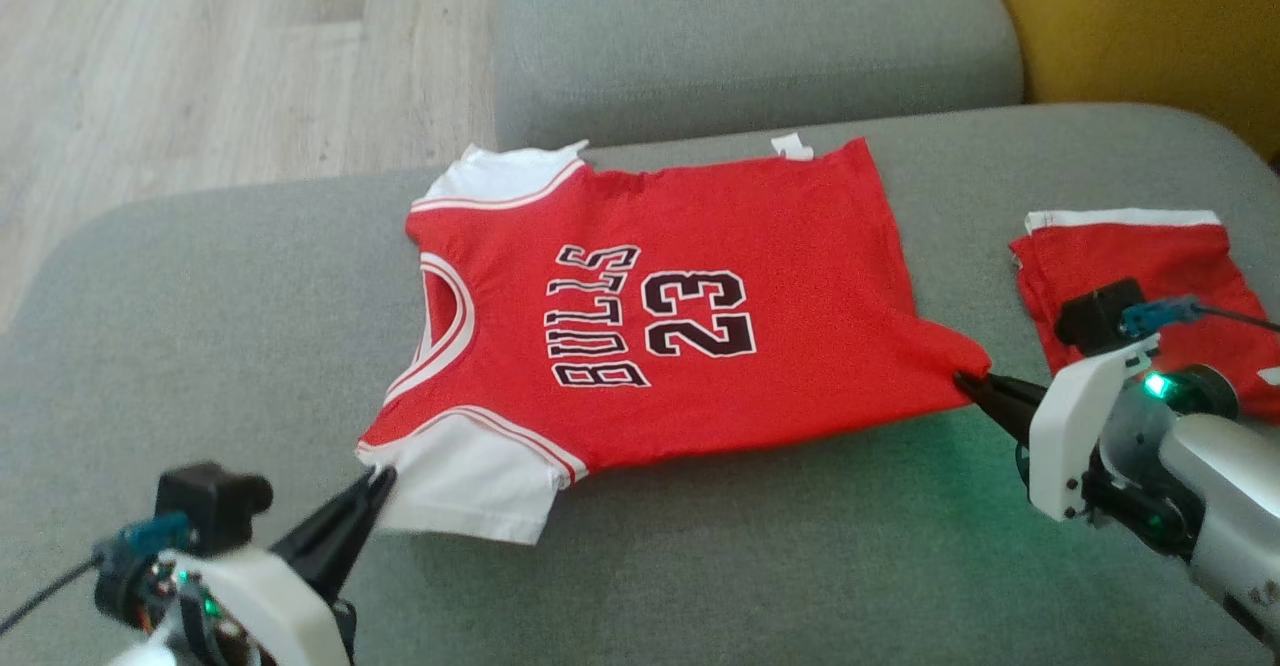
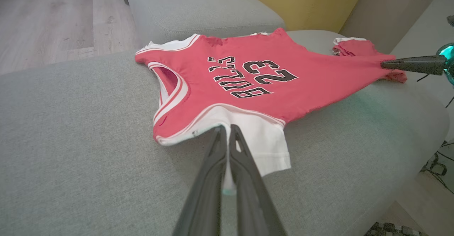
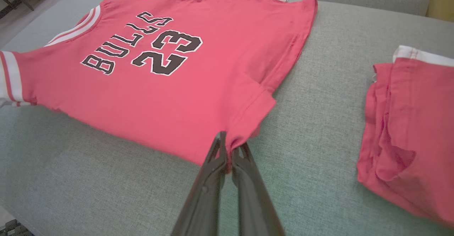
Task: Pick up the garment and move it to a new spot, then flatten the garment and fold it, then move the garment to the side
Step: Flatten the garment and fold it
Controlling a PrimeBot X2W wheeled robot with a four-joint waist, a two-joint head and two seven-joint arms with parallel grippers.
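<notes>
Red jersey lies with left fingers pinching sleeve, right fingers hem.

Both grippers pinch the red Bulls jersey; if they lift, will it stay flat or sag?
Likely floppy: the jersey puckers where the right gripper pinches its hem corner. Expect the middle to sag between that and the left gripper at the white sleeve. Thin cloth, so probably light.

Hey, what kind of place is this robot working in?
Likely a home living room. The red jersey lies on what looks like a grey fabric sofa, with another grey cushion behind it and pale wood flooring alongside.
</notes>
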